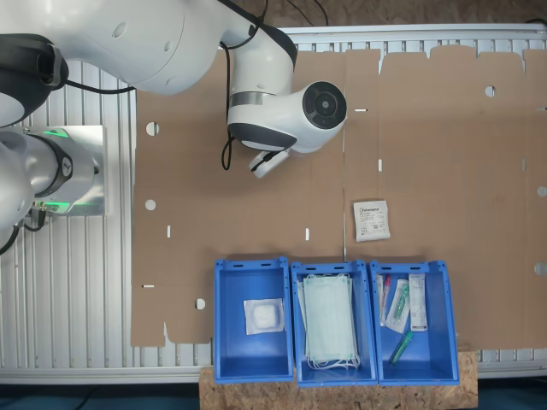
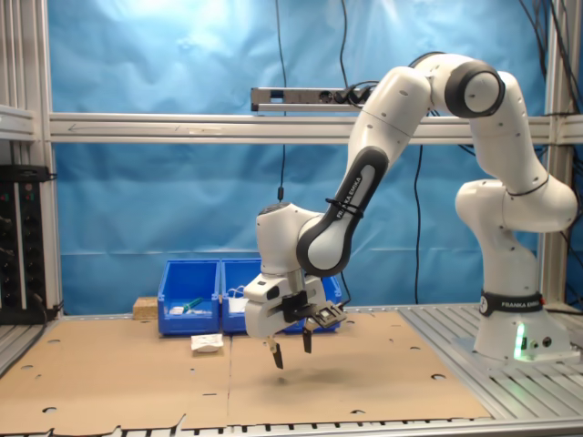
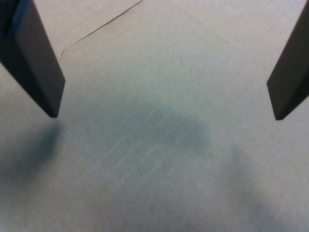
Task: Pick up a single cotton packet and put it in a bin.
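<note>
- First exterior view: the small flat white square cotton packet (image 1: 371,219) with dark print lies flat on the brown cardboard sheet (image 1: 444,145) that covers the bench, just beyond the row of three blue plastic open-top bins and nearest the bin with syringes and tubes (image 1: 412,321).
- The middle bin (image 1: 333,323) holds pale green face masks; the third bin (image 1: 251,319), at the first exterior view's left end of the row, holds a plain white square pad (image 1: 263,315).
- In the second exterior view the white arm's gripper (image 2: 291,353) hangs above the cardboard, its dark fingers (image 2: 277,354) pointing down, spread apart and holding nothing; the packet (image 2: 208,342) lies nearer the second exterior view's left, apart from the gripper.
- In the wrist view both fingers (image 3: 36,63) stand wide apart over bare cardboard with their shadow beneath.
</note>
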